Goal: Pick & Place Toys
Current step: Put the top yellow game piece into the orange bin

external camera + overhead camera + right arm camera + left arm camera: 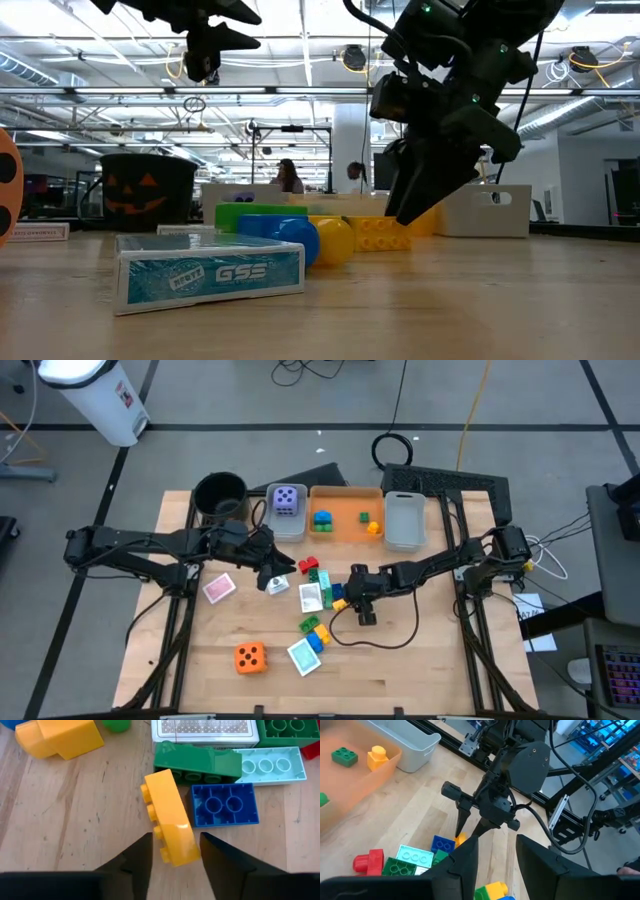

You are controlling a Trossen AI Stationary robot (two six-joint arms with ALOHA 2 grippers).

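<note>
**Yellow brick framed by right claw**

On the tabletop (400,660), the right claw (172,851) is lowered among scattered bricks, its parted fingers set around a yellow brick (167,817), not clenched. The left claw (495,862) is held released above.

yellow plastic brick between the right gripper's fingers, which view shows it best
The right wrist view: the yellow plastic brick fills the gap between the dark fingers. Left wrist view shows a sliver; the low view shows it clearly, the high view doesn't.

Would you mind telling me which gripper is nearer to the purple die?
The left. The left gripper hovers just in front of the purple die in its grey bin; the right gripper is farther off, over the bricks.
</note>
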